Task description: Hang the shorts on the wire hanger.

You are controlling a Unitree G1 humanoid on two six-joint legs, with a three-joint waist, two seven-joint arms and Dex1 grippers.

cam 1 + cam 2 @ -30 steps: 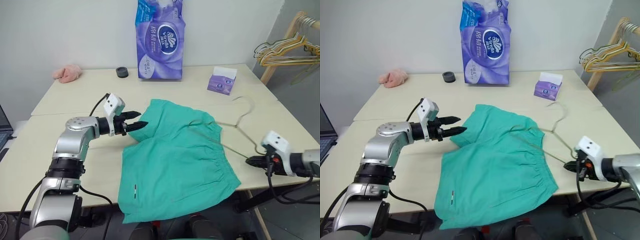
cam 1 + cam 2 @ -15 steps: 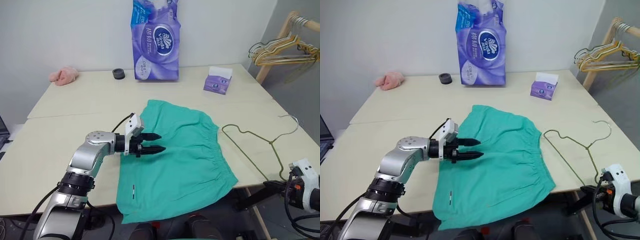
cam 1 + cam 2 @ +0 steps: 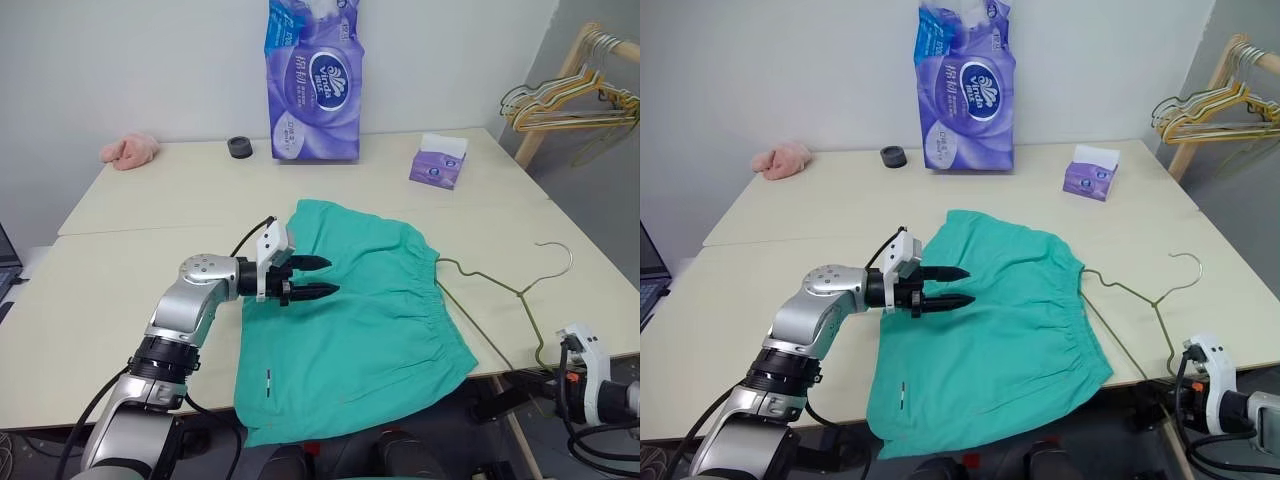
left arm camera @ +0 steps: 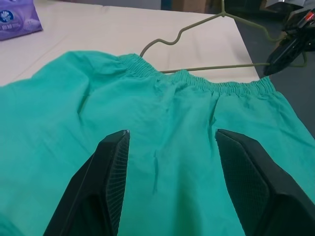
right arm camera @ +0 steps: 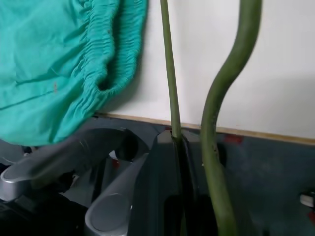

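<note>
left gripper [image 3: 318,278] spread over shorts [image 3: 350,320], gripping nothing; right gripper [image 5: 178,142] clenched on wire hanger [image 3: 500,290] at 3 o'clock of shorts

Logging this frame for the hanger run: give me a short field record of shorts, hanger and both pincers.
shorts: the shorts lie flat on the table, hem over the near edge
hanger: the wire hanger lies beside the waistband, its corner held
left pincer: the left pincer is open above the shorts, holding nothing
right pincer: the right pincer is shut on the hanger wire past the table edge
</note>
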